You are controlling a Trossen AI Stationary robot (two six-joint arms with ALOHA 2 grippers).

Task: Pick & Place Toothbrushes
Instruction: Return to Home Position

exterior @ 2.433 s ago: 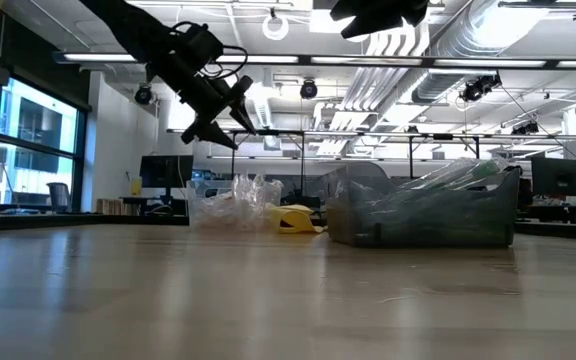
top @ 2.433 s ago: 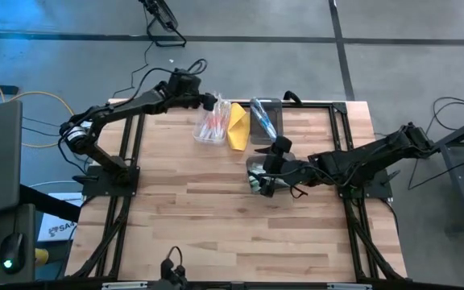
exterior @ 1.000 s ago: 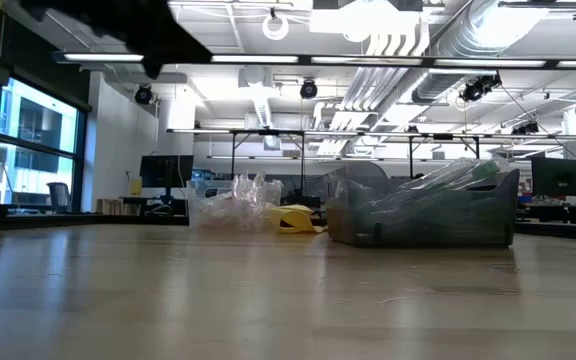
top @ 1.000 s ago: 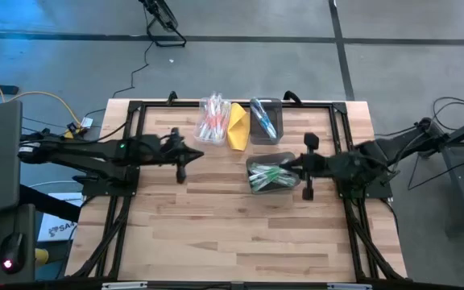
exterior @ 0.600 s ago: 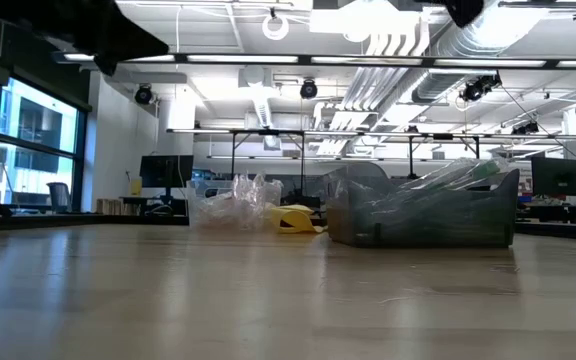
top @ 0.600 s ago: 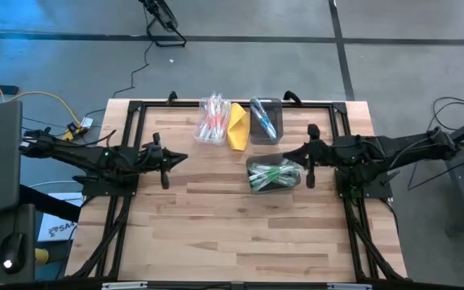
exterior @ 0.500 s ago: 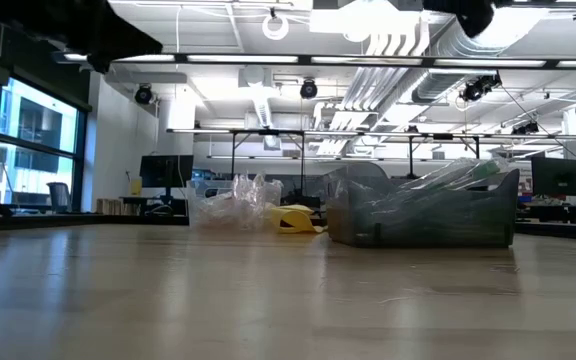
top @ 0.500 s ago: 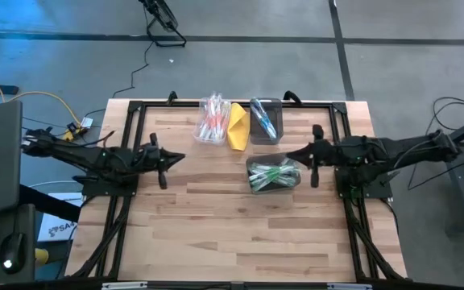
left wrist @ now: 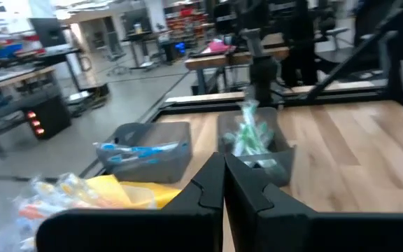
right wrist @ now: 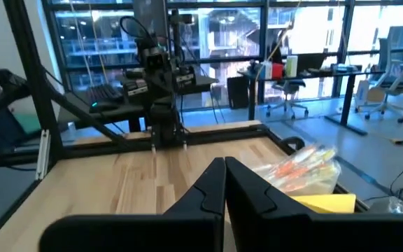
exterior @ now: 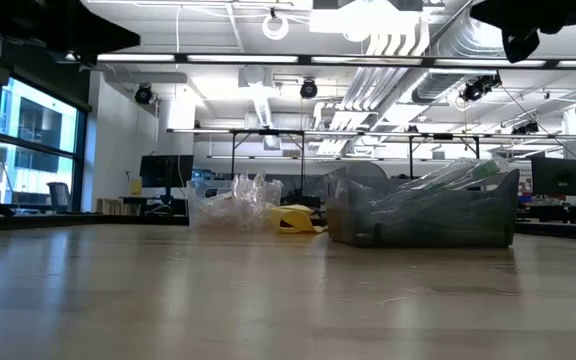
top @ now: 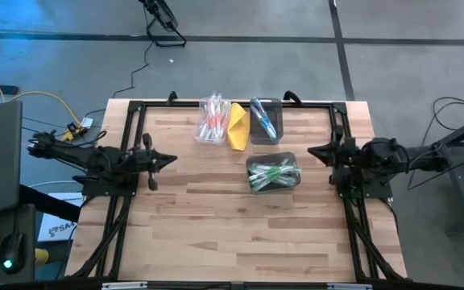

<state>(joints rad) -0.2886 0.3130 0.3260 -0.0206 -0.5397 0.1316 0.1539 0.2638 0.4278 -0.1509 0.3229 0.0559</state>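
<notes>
You are looking at a job that seems all but finished. Every one of the toothbrushes (top: 271, 172) that is showing is lying in a bin. The orange brushes (top: 213, 121) are filling the clear bin (top: 200, 135) at 12 o'clock on the table (top: 216, 234). The blue brushes (top: 263, 118) are sitting in the dark bin (top: 278, 109) at 1 o'clock. The green brushes (top: 274, 176) are lying in the third bin (top: 295, 161), nearer the middle at about 2 o'clock. A yellow cloth (top: 237, 126) is lying between the clear bin and the dark bin.

Your left gripper (top: 166, 159) is hanging over the table's 9 o'clock edge, pointing inward. Its fingers (left wrist: 205, 189) are pressing together on nothing. Your right gripper (top: 314, 151) is hanging over the 3 o'clock edge, not far from the third bin. Its fingers (right wrist: 205, 192) are also meeting with nothing between them.

Neither arm is carrying or reaching for a brush, so the sorting itself is looking complete. What is remaining, by this reading, is only parking both arms at rest.
</notes>
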